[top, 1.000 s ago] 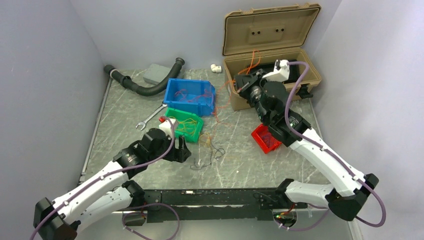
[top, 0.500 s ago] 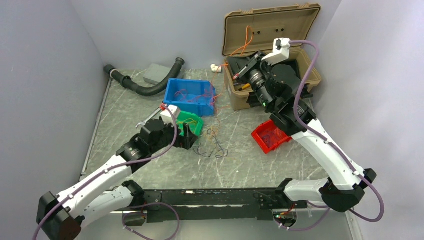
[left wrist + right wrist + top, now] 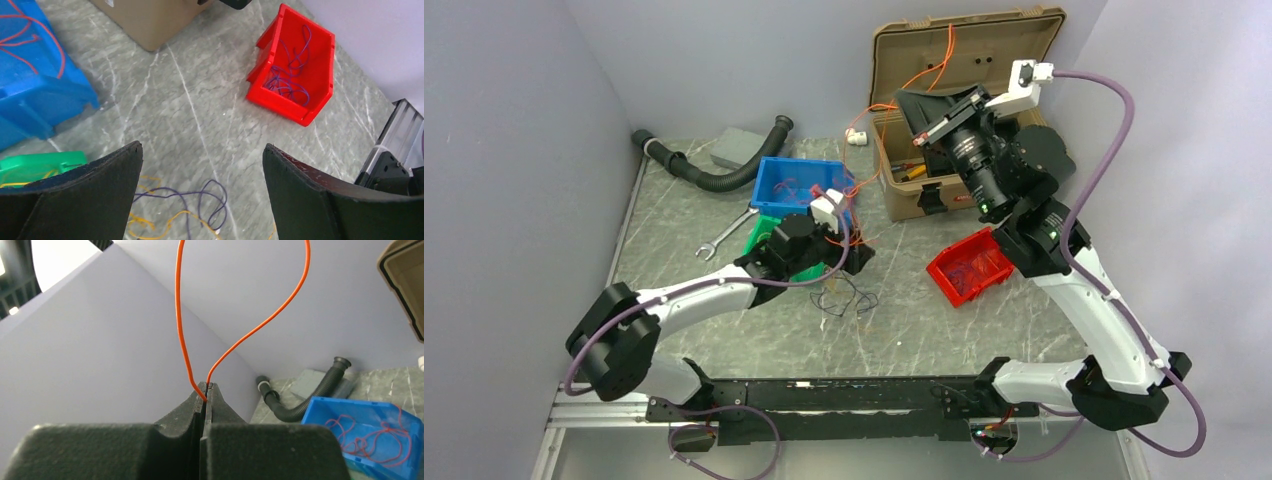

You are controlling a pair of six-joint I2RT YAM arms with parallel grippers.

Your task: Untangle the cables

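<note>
The loose cables (image 3: 845,297), thin purple, yellow and orange wires, lie in a small tangle on the table in front of the green bin. My left gripper (image 3: 860,262) hovers well above them, open and empty. In the left wrist view (image 3: 202,147) purple and yellow loops (image 3: 200,205) show between its fingers. My right gripper (image 3: 904,98) is raised high in front of the tan case and is shut on an orange cable (image 3: 932,68). That cable loops above the fingertips (image 3: 206,390) as two strands (image 3: 180,315) and hangs down toward the table.
A blue bin (image 3: 774,182) holds red wires. A green bin (image 3: 757,236) sits under my left arm. A red bin (image 3: 971,266) holds purple wires. The open tan case (image 3: 964,50) stands at the back right. A black hose (image 3: 714,178), wrench (image 3: 724,236) and grey block (image 3: 736,147) lie at the back left.
My right gripper rose almost straight up, lifting the orange cable higher. My left arm swung right, from beside the green bin to over the loose wires.
</note>
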